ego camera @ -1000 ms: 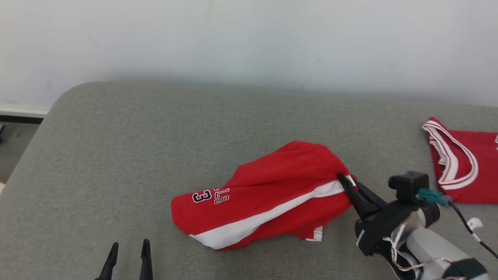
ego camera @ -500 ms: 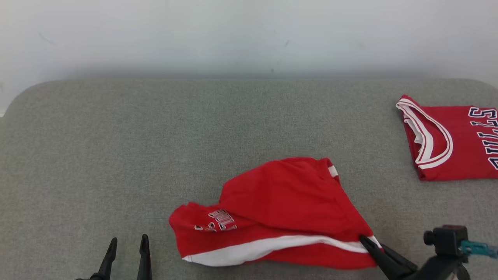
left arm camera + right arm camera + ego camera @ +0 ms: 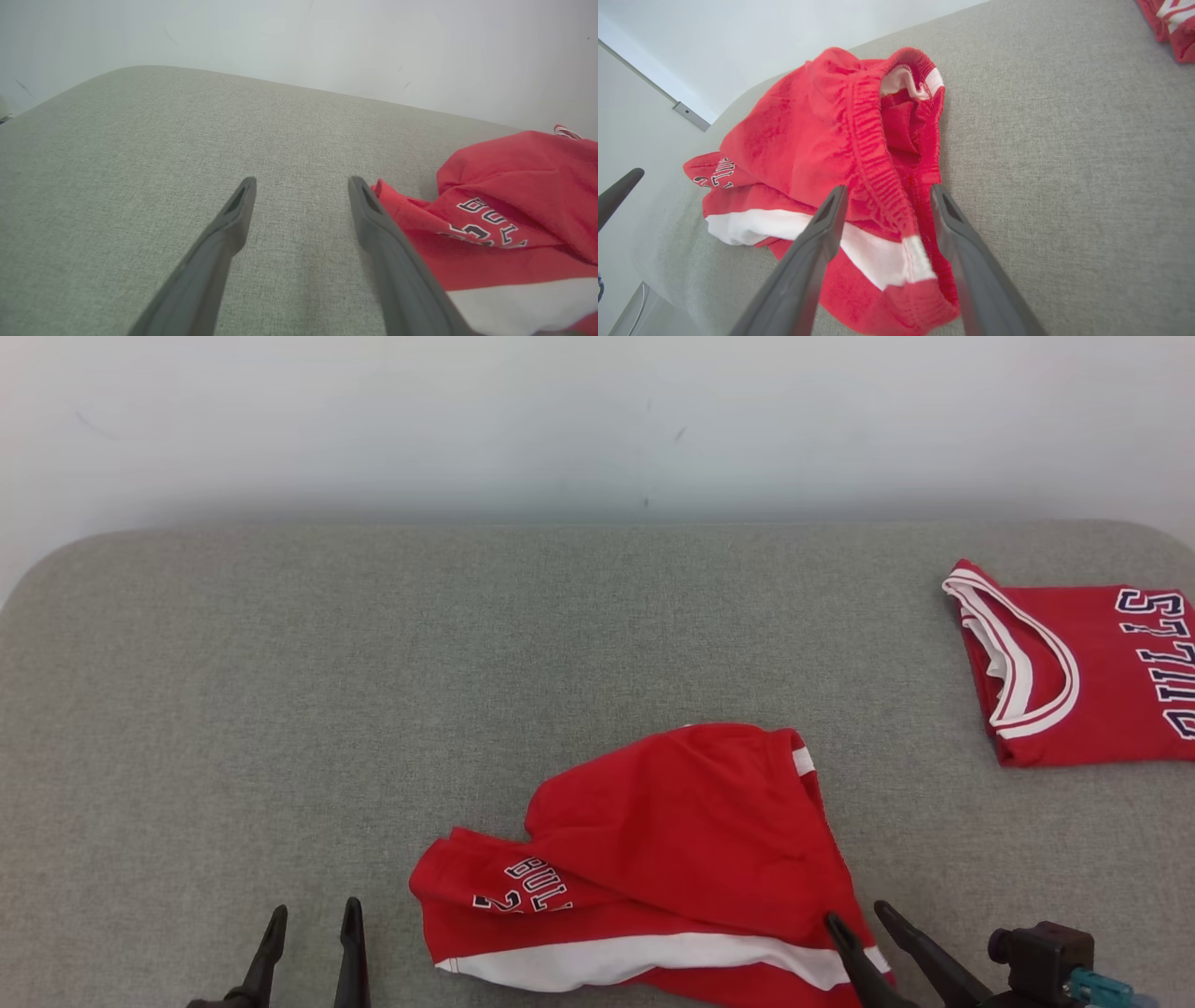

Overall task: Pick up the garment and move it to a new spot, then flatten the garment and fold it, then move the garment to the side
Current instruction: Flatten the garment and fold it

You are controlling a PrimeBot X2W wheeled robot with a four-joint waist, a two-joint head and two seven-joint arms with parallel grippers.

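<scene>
The garment [image 3: 691,840] is a pair of red shorts with a white side stripe and dark lettering, lying crumpled on the grey cushion [image 3: 373,663] near its front edge. My right gripper [image 3: 856,915] stands open at the garment's right corner. In the right wrist view its fingers [image 3: 888,189] straddle the ribbed waistband of the garment [image 3: 808,140] without pinching it. My left gripper [image 3: 315,908] is open at the lower left, a little left of the cloth. In the left wrist view that gripper [image 3: 302,179] has bare cushion between its fingers, with the garment [image 3: 514,224] just beside the right finger.
A second red jersey [image 3: 1074,672] with white trim lies folded at the cushion's far right, and its edge shows in the right wrist view [image 3: 1167,23]. A white wall [image 3: 597,420] runs behind the cushion. Bare cushion spreads to the left and behind the shorts.
The camera has shifted. My right gripper drew the waistband corner toward the front edge, then opened and let it go. The shorts now lie slack. The left gripper has stayed open.
</scene>
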